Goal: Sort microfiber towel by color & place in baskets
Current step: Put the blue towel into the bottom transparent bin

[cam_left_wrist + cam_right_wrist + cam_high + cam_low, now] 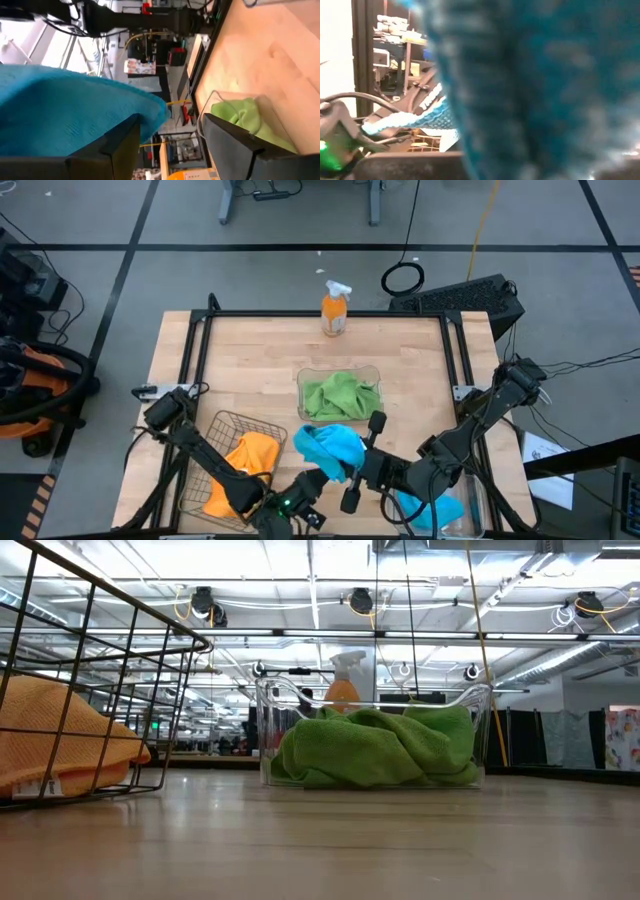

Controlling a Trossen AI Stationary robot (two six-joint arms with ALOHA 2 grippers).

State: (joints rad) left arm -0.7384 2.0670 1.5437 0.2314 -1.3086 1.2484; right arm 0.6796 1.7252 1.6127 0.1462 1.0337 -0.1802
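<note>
A sky blue towel [330, 447] hangs bunched above the table's near middle, at my right gripper [356, 470], which reaches in from the right. The towel fills most of the right wrist view [545, 85] and hides the fingers. My left gripper [170, 125] is open just near of the towel [65, 110], which lies beside one finger; I cannot tell if they touch. Green towels [340, 395] lie in a clear basket [304, 376]. Orange-yellow towels [245, 465] lie in the wire basket [214, 426]. A second blue towel [436, 508] lies in a clear basket [478, 502] at the near right. My right gripper is shut on the blue towel at its right-hand side [350, 460], coming level from the table's right. The cloth itself hides the fingers and the place of contact. The towel is bunched in several layers and does not show on the table in the low view.
An orange spray bottle [334, 310] stands at the far edge, behind the green towels' basket [470, 700]. The wire basket [120, 650] stands at the near left. Bare wood lies between the baskets and along the far left.
</note>
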